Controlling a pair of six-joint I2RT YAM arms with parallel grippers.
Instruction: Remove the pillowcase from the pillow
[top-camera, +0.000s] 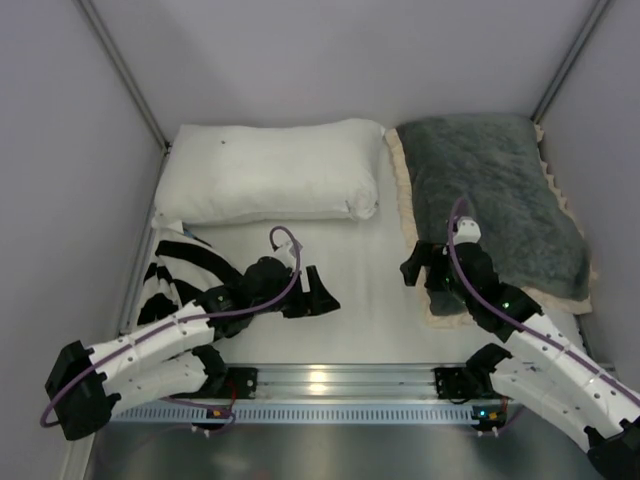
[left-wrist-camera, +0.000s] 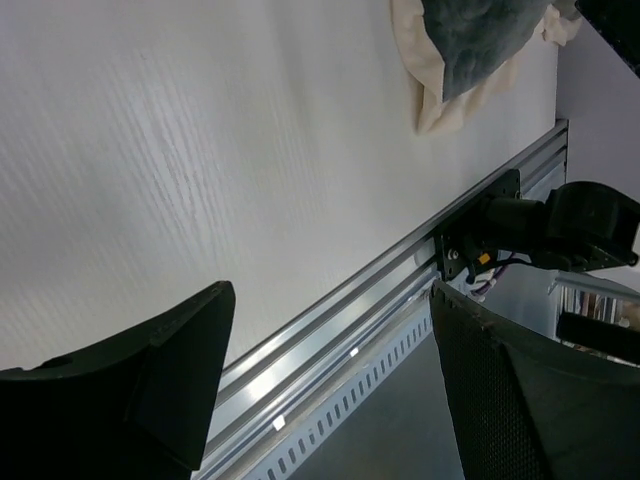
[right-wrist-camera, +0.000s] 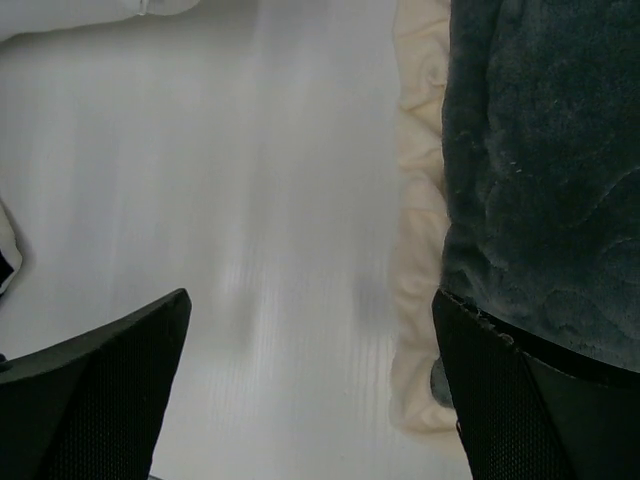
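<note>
My right gripper (top-camera: 428, 272) hangs spread wide and empty, its right finger over the near-left corner of the dark gray plush pillowcase with the cream ruffled border (top-camera: 495, 190). The pillowcase's long axis runs away from me along the right side (the pillow itself is in plain view, bare and white at the back left). The left gripper (top-camera: 312, 290), also agape and empty, sits farther left, so the right arm is nearer; I count one pillowcase, one smooth white pillow (top-camera: 270, 180) and one black-and-white striped cloth (top-camera: 175, 270).

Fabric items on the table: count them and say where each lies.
3: white pillow, back left; black-and-white striped cloth, left edge; gray plush pillowcase, back right.
</note>
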